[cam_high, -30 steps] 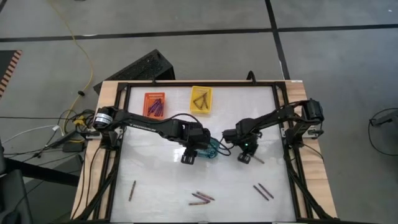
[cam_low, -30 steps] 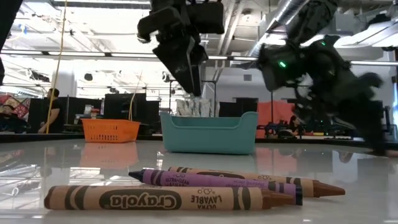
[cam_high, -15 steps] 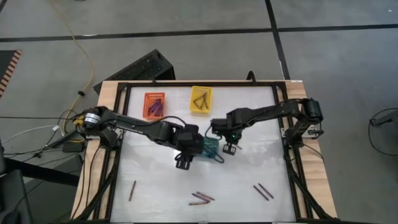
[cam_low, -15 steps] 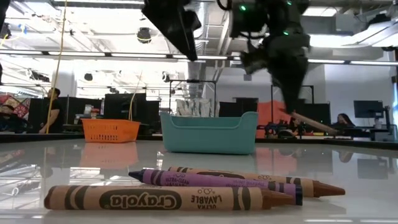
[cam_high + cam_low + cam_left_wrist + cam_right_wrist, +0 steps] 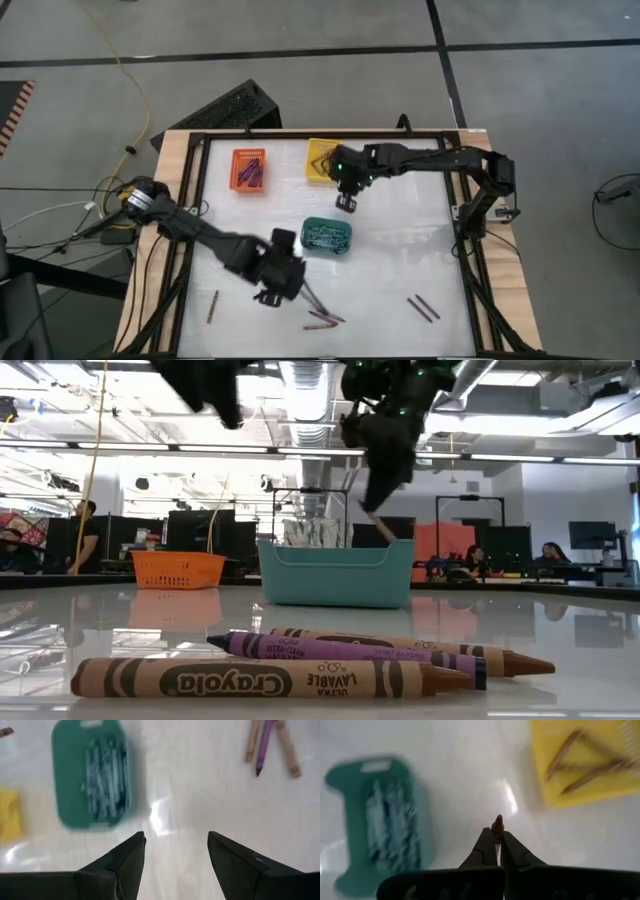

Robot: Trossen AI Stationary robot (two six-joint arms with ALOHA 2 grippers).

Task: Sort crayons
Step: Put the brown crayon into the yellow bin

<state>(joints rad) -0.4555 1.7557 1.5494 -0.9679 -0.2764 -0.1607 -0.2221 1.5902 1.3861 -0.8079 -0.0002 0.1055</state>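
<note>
My right gripper (image 5: pixel 346 201) hangs above the table just near of the yellow basket (image 5: pixel 322 160), shut on a brown crayon (image 5: pixel 497 824). The yellow basket holds brown crayons, the orange basket (image 5: pixel 249 170) purple ones, and the teal basket (image 5: pixel 326 237) teal-grey ones. My left gripper (image 5: pixel 270 296) is open and holds nothing. It is above the table near of the teal basket, close to three loose crayons (image 5: pixel 325 318) lying flat. In the left wrist view those crayons (image 5: pixel 270 745) lie beyond the open fingers. My right gripper pinches the brown crayon between its two fingers, which slant downward. The crayon's pointed end (image 5: pixel 497 823) sticks out just past the fingertips. In the low view the crayon (image 5: pixel 376 526) slants down below the fingers, lifted clear of the table.
One crayon (image 5: pixel 212 306) lies near the front left and two more crayons (image 5: pixel 422 308) lie at the front right. A black frame (image 5: pixel 200 140) borders the white table. The room beyond the table shows in the low view.
My right gripper has lifted the brown crayon off the table's right part, tipped its fingers, and carried it left and toward the far edge, up to the yellow basket. My left gripper, still open, has moved from above the teal basket toward the near edge and left.
</note>
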